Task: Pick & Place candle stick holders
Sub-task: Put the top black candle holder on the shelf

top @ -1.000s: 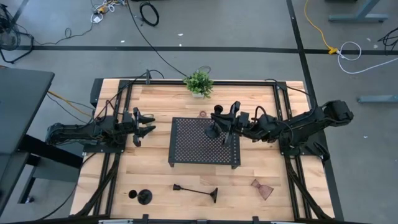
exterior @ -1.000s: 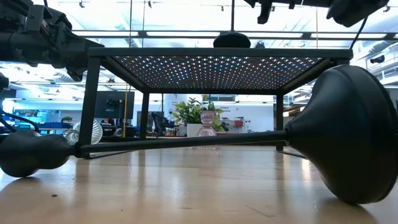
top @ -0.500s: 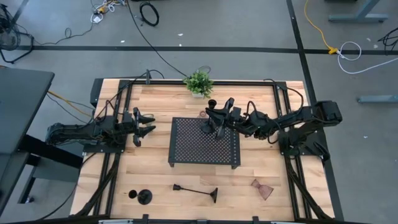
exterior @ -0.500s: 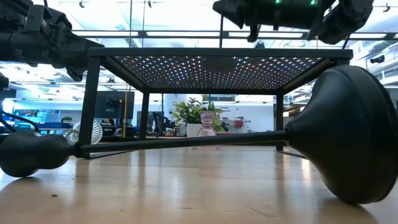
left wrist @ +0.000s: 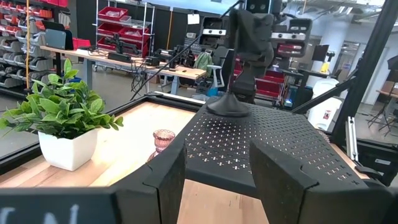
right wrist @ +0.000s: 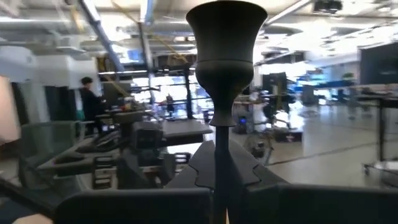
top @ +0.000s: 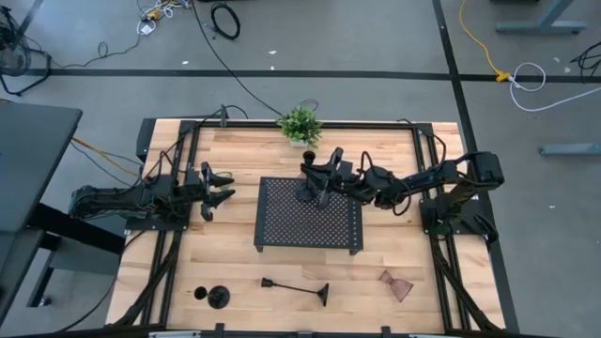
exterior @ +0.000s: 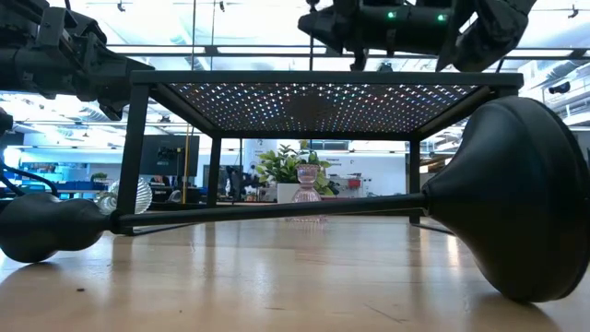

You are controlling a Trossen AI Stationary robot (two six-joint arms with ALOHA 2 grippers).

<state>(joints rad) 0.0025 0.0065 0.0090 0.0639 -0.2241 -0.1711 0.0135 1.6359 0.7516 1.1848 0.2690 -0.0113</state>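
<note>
Sliding toward the tray's point(top: 282, 225) far-left corner since a second ago, the right claw point(top: 317, 178) grips an upright black holder point(top: 310, 191) standing on it; placement looks near. Left claw point(top: 214, 185) waits open.

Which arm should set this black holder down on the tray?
The right. Its pincer is shut on the upright black candle stick holder, base on the perforated tray. The left pincer waits open beside the tray.
</note>
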